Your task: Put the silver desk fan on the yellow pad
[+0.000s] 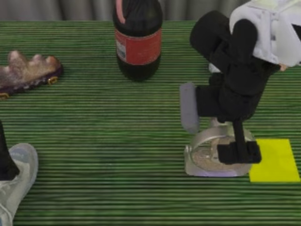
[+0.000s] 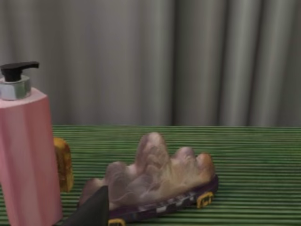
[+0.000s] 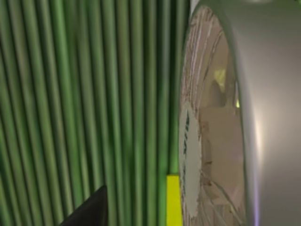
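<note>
Top view, table: green striped cloth [image 1: 103, 141] covers the whole surface, with grey curtain behind.
Top view, silver desk fan [image 1: 207, 157]: it stands on the cloth at the right side of the table, its flat base touching or just overlapping the left edge of the yellow pad [image 1: 276, 161]; most of the fan is off the pad.
Top view, right gripper [image 1: 237, 150]: it comes down over the fan from above, the black fingers crossing the ring housing. Whether the fingers press on the ring cannot be told here.
Top view, left arm: parked at the lower left edge, beside a grey-white sneaker [image 1: 16, 181].
Top view, other items: a dark cola bottle with a red label [image 1: 138, 40] stands at the far middle; a brown rock-like ornament on a purple base [image 1: 28, 70] lies at the far left.

Left wrist view, contents: a pink pump bottle [image 2: 26, 155], the rock-like ornament [image 2: 155, 176] and a tan object [image 2: 63, 165] behind the bottle. One dark fingertip of the left gripper shows at the edge; its opening cannot be told.

Right wrist view, fan [image 3: 225, 117]: ring housing, grille and white centre label fill the right side of the picture at close range.
Right wrist view, pad [image 3: 173, 200]: a narrow yellow strip shows just beside the fan.
Right wrist view, claw state: only one dark fingertip is visible, so the grip cannot be told.
</note>
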